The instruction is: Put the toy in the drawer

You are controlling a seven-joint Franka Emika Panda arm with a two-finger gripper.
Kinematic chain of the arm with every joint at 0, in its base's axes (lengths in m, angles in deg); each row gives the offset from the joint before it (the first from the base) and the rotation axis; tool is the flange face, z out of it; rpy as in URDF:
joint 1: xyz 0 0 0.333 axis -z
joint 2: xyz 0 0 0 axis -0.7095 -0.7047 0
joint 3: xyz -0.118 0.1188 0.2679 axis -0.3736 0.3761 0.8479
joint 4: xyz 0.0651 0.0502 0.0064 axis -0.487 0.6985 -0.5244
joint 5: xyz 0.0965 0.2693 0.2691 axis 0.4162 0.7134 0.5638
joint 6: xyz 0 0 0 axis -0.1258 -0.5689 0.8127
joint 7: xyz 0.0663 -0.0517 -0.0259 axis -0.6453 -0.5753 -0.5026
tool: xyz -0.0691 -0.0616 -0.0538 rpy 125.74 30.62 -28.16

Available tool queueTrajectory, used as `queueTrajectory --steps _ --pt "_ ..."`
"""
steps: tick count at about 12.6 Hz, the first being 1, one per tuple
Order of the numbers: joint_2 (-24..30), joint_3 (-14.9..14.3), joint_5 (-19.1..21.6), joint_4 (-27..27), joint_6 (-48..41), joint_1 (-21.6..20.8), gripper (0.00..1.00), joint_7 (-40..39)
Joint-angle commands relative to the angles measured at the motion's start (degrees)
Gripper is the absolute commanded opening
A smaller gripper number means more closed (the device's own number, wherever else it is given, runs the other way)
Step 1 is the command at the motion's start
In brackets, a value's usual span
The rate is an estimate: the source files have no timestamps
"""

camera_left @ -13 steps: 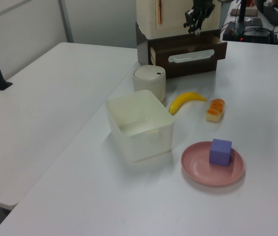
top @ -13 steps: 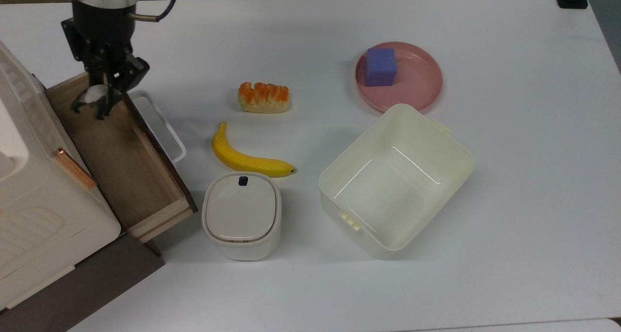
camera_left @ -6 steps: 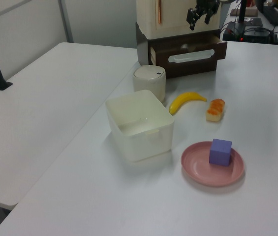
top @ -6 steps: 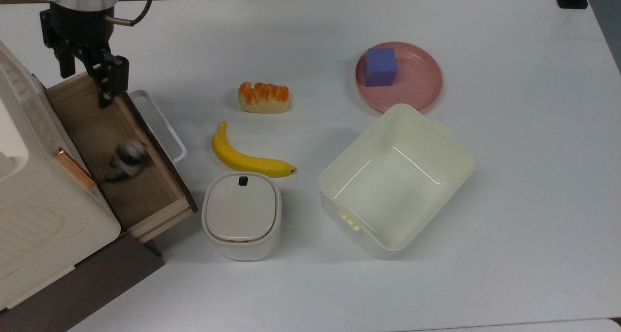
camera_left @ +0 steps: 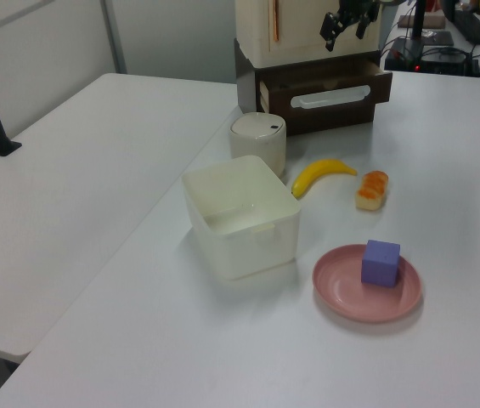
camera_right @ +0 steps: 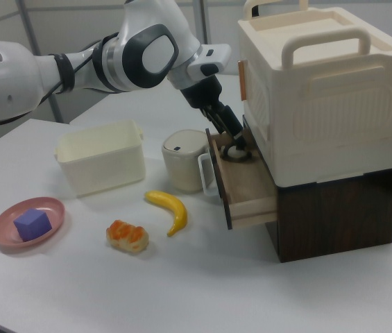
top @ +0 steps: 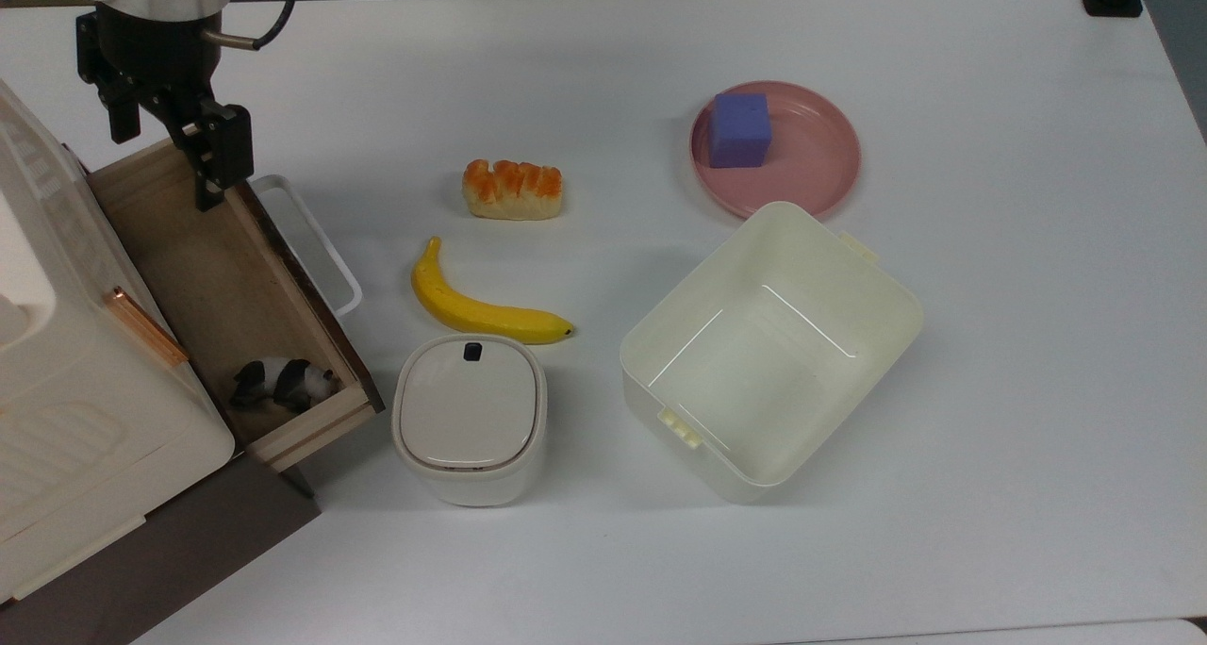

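White table (top: 990, 390), top view: drawer (top: 203, 277) pulled out at the top view's left; toy (top: 283, 383) lying inside at its lower corner, against the side wall. Gripper (top: 168, 150) above the drawer's far end, fingers spread, holding nothing, well apart from the toy. Also present: bread (top: 513, 190), banana (top: 481, 307), lidded bin (top: 469, 417), tub (top: 773, 348), plate (top: 811, 169) bearing a purple block (top: 740, 129). Left view: gripper (camera_left: 346, 17) above the drawer (camera_left: 333, 89), in front of the cream box. Right view: gripper (camera_right: 227, 130) over the drawer (camera_right: 243, 182), fingers parted. Judgement: placement appears done; best practice now is a straight lift clear of the walls and the box overhang, leaving the toy undisturbed.
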Motion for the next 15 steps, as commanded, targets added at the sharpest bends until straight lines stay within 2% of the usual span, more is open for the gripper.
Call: queueTrajectory --steps 1,2,4,5,7,8,11,12,14,15 --pt "2.1 -0.2 0.3 0.4 -2.6 -0.4 1.00 0.7" --pt "3.2 -0.2 2.5 0.7 -8.1 -0.4 1.00 0.5" --pt "7.4 -0.5 12.2 0.3 -13.2 -0.2 1.00 -5.3" --pt "9.3 -0.4 15.6 -0.1 -16.8 0.3 1.00 -6.4" --pt "12.4 0.5 16.9 0.0 -21.0 -0.2 1.00 -5.8" --pt "13.6 0.8 18.9 0.2 -24.1 -0.6 1.00 -5.6" --pt "15.5 -0.3 19.9 0.0 -25.3 -4.2 1.00 -3.3" --pt "15.8 -1.5 19.9 0.0 -25.1 -5.6 1.00 -3.3" --pt "16.1 -6.0 19.5 0.0 -24.0 -10.0 1.00 -3.9" --pt "16.2 -6.1 19.4 0.0 -23.9 -10.1 1.00 -5.8"
